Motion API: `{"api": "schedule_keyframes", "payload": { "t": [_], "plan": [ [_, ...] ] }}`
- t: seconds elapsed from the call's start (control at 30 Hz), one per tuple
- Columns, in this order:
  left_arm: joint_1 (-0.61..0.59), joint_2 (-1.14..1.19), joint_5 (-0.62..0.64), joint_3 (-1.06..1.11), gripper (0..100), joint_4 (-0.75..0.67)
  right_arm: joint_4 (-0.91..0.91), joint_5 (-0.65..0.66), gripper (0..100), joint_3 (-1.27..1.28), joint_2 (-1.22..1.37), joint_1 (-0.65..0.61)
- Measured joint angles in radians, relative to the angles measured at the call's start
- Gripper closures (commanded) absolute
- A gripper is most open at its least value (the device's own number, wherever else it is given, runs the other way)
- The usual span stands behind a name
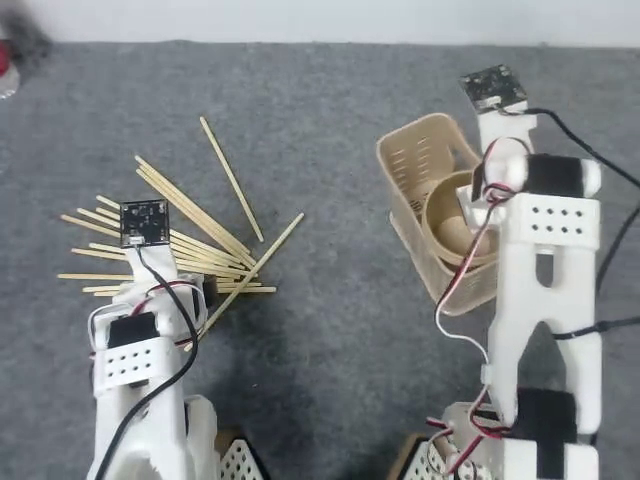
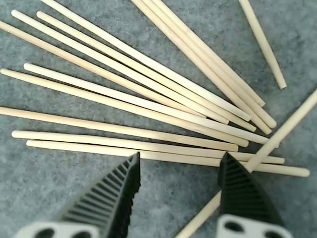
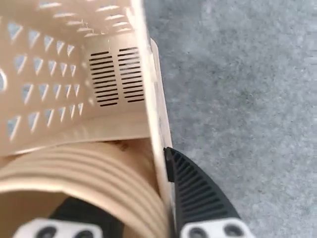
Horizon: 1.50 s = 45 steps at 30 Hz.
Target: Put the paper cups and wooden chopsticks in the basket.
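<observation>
Wooden chopsticks [image 2: 148, 106], thin, pale and round, are the step in hand as I judge it, and they lie directly below my left tool [image 2: 181, 158]. This tool is spread wide and holds nothing. Its black ribbed fingertips [image 2: 124, 183] hover just above the nearest sticks.

These nearest sticks run almost from one fingertip to the other, so I think that closing now would only slide along them. I would first turn the wrist until the sticks lie across the gap. Then I would go down until the tips press a little into the soft grey fabric surface [image 1: 330, 330] and close slowly near the middle of two or three sticks, so that they do not tip. One slanted stick [image 2: 282, 131] crosses the others beside one fingertip. It may be caught as well and lever the bundle open, so I would stay away from it.

Farther out, the heap spreads like a fan, and one single stick [image 1: 232, 180] lies a little apart from it.

My right tool [image 3: 129, 193] is at the beige perforated plastic basket [image 1: 410, 150], well apart from the heap. I cannot tell whether it is spread or pinching. The stacked brown paper cups [image 1: 445, 225] already lie inside the basket.
</observation>
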Motion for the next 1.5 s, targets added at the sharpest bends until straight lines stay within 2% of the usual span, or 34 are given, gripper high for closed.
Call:
{"api": "schedule_keyframes", "payload": {
  "t": [0.27,0.47,0.53,0.67,0.73,1.07,1.17,1.3,1.43,1.5],
  "plan": [
    [0.0,0.0,0.0,0.0,76,0.0,0.138,-0.018,99.0,-0.124,0.035,-0.037],
    [0.0,0.0,0.0,0.0,76,0.0,0.163,0.028,98.2,-0.137,0.048,-0.026],
    [0.0,0.0,0.0,0.0,76,0.0,0.169,0.032,94.0,-0.138,0.049,-0.003],
    [0.0,0.0,0.0,0.0,76,0.0,0.235,0.068,77.9,-0.161,0.051,0.005],
    [0.0,0.0,0.0,0.0,76,0.0,0.262,0.087,75.3,-0.153,0.032,-0.003],
    [0.0,0.0,0.0,0.006,76,-0.002,0.272,0.187,75.3,-0.301,-0.201,-0.018],
    [0.0,0.0,0.0,0.006,76,-0.002,0.272,0.189,75.5,-0.356,-0.23,0.018],
    [0.0,0.0,0.003,0.006,76,-0.002,0.272,0.16,83.5,-0.529,-0.308,0.034],
    [0.0,0.0,0.003,0.006,76,-0.002,0.278,0.055,99.1,-0.723,-0.454,0.034],
    [0.0,0.0,0.003,0.006,76,-0.002,0.282,0.034,97.7,-0.749,-0.516,-0.005]
  ]
}}
